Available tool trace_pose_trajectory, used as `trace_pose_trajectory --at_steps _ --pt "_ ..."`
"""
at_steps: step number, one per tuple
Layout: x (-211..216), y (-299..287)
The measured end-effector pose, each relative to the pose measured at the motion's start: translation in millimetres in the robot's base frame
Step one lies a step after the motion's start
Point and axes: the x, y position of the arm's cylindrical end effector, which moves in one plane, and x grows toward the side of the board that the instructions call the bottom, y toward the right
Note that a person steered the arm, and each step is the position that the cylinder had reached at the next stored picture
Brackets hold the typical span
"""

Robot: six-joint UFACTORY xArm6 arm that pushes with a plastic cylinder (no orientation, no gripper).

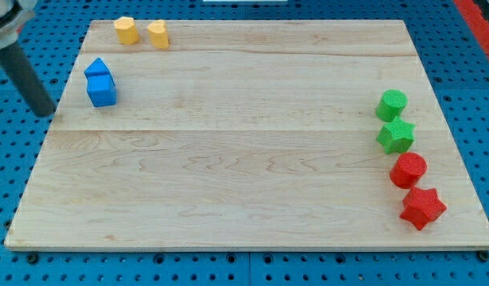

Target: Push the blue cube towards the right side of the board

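this looks like a robotics lab bench: a pale wooden board worktop point(252, 159) lies on a blue perforated metal base point(13, 175) with a regular grid of holes, and small plastic test blocks in plain colours sit on the wood.

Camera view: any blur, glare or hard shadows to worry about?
Camera view: lighting even and soft, no glare on the board; blocks sharp, only faint shadows under them; the rod at the view's top left looks motion-blurred, my tip left of the blue cube.
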Motion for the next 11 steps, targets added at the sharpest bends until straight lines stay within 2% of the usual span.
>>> trace_pose_trajectory --at_steps 1,2,3,4,5,6,7,10,11 --pt "-44 29" --pt "-34 112" --pt "-17 149" --pt "-10 99" --pt "19 89" --pt "34 121" --pt "9 213" --pt "-50 400" --pt "-63 400"
